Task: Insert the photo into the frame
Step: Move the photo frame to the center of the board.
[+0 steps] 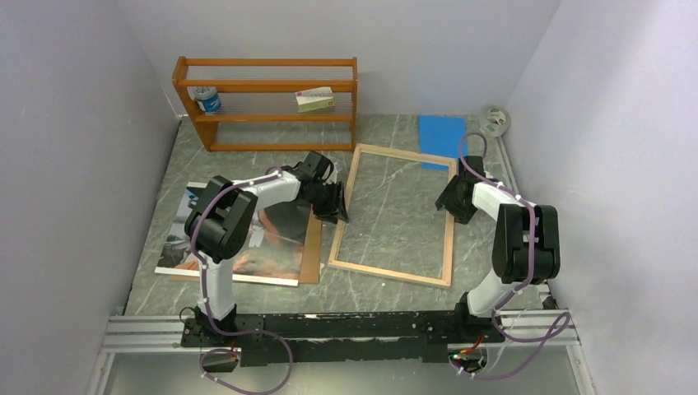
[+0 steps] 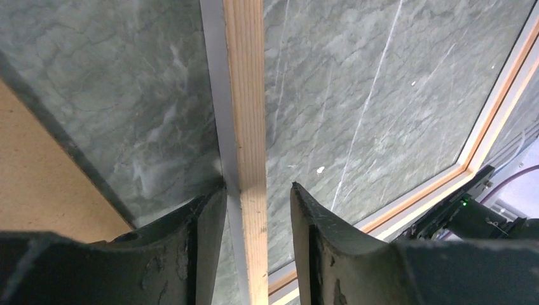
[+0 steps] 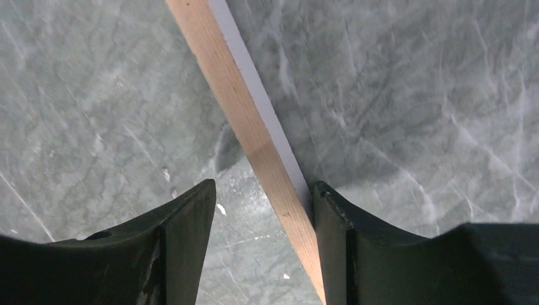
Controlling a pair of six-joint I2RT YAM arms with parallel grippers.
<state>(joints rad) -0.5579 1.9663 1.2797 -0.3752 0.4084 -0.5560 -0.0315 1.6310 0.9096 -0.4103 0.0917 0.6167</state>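
Orange shelf rack point(image 1: 265, 62) at 11 o'clock, can point(image 1: 207, 100) and small box point(image 1: 314, 99) on its shelf, blue sheet point(image 1: 440, 136) and tape roll point(image 1: 495, 121) at 1 o'clock, brown board point(image 1: 312, 251) at 9 o'clock

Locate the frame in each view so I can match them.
Top external: frame at centre, wood side up.
Left wrist: its rail runs vertically between the fingers.
Right wrist: its rail crosses diagonally, against the finger on the right.
Shared landmark: the green marbled table.

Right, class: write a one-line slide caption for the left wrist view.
Left gripper, jaws open, straddles a rail of the frame; backing board at left.
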